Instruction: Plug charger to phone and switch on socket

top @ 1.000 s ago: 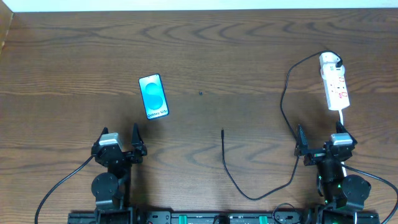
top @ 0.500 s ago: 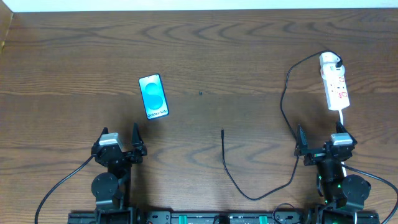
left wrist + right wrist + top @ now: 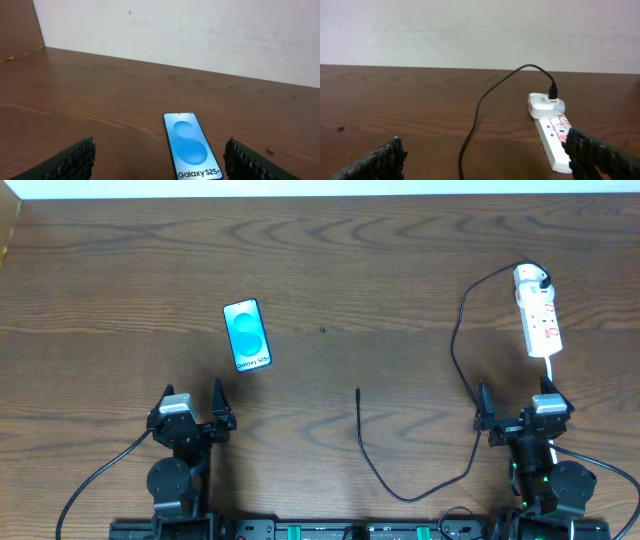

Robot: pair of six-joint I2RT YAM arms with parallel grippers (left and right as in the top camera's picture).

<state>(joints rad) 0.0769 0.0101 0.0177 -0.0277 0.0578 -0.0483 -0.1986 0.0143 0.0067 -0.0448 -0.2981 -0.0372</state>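
The left hand (image 3: 192, 402) is wide open and holds nothing. It hovers above the near edge of the desk (image 3: 350, 260). The right hand (image 3: 513, 402) is also wide open and empty, at the near edge on the other side.

The phone (image 3: 247, 335) lies flat on the desk, beyond the left hand, with its bright blue screen facing up. In the left wrist view it lies between the two dark fingers (image 3: 75, 160), but well apart from them.

The socket (image 3: 538, 320) lies at the far right, just beyond the right hand. The white adapter (image 3: 546, 103) of the charger (image 3: 455, 350) sits in its far end. From there the thin black cable bends to the left, comes down beside the right hand and curves back to the middle of the desk. Its plug tip (image 3: 358, 391) lies free there, well apart from the phone.
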